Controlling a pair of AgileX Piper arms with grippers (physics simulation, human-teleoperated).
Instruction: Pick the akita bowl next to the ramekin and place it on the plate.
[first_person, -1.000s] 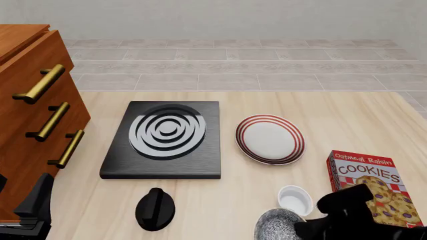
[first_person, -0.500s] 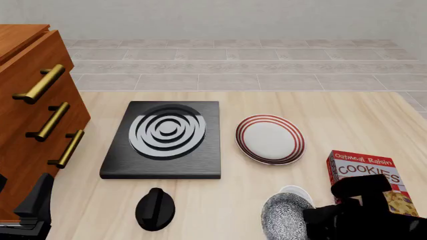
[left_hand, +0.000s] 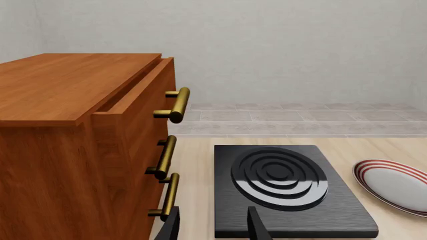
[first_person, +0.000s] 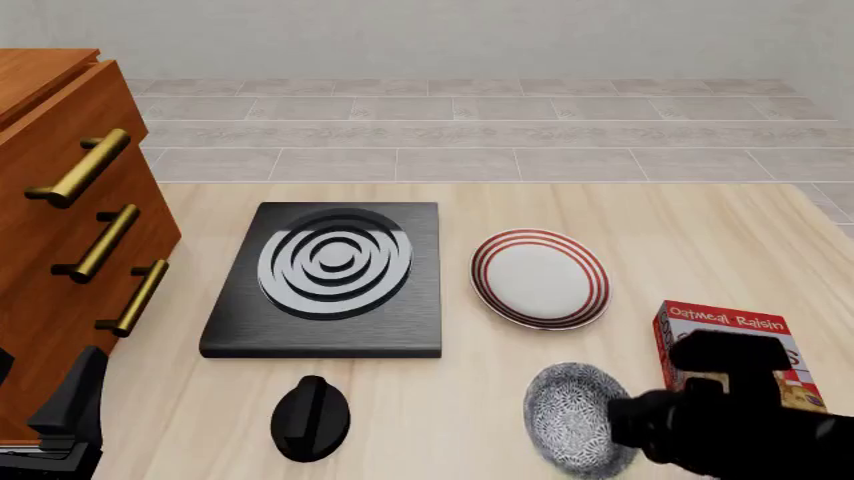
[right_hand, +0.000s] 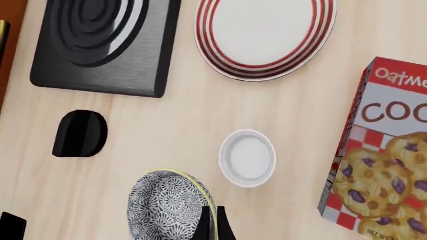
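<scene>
The akita bowl (first_person: 574, 418) hangs tilted above the table's near right, its speckled grey inside facing the front camera. My right gripper (first_person: 618, 430) is shut on its rim; in the right wrist view the fingers (right_hand: 215, 224) pinch the bowl's (right_hand: 170, 205) edge. The white ramekin (right_hand: 247, 158) stands on the table beyond the bowl, and is hidden behind it in the front view. The red-ringed plate (first_person: 539, 278) lies further ahead, bare. My left gripper (left_hand: 213, 230) is open and holds nothing, low at the near left beside the cabinet.
A black stove slab (first_person: 327, 278) with white rings lies left of the plate. A black glossy lump (first_person: 310, 416) sits near the front edge. A cookie box (first_person: 727, 338) stands right of the bowl. A wooden drawer cabinet (first_person: 67, 220) fills the left side.
My right gripper has lifted the akita bowl off the table and tipped it up; it now covers the ramekin in the front view. The left arm has not moved.
</scene>
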